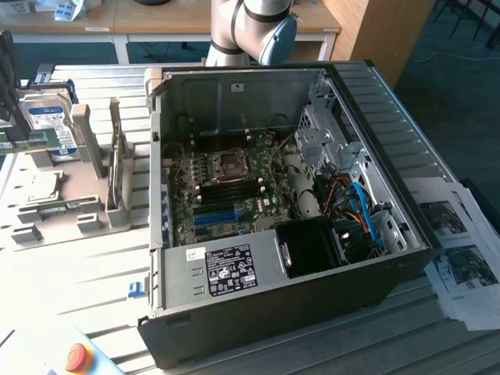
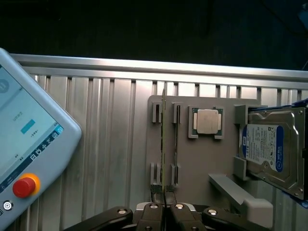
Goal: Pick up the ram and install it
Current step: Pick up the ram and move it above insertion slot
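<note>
Ram (image 2: pixel 163 139) is held on edge in the air above the grey holder plate (image 2: pixel 192 163), its long axis running along the plate and away from the gripper (image 2: pixel 165 208). The gripper is clenched on the ram's near end (seen edge-on, a thin line). A second stick (image 2: pixel 176 139) stands parallel just beside it. A processor (image 2: pixel 207 120) and a hard drive (image 2: pixel 269 149) sit further across the plate, and a teach pendant (image 2: pixel 29 144) lies off its opposite side.
</note>
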Available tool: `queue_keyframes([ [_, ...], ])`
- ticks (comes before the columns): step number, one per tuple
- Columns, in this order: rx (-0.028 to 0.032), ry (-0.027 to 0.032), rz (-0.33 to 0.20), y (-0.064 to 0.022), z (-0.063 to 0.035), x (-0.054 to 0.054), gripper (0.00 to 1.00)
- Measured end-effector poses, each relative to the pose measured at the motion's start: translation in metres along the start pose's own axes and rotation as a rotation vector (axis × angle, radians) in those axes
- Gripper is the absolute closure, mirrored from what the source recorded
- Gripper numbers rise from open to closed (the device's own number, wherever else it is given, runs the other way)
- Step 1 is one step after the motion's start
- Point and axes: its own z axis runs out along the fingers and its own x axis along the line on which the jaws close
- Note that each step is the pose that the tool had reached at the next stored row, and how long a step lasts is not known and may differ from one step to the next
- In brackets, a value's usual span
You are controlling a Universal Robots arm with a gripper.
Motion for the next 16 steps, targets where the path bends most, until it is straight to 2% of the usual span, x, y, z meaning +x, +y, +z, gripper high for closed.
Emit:
queue_keyframes([
  [16,0.0001,0.0005,0.004,0.0003,-0.0205,0.0,0.88],
])
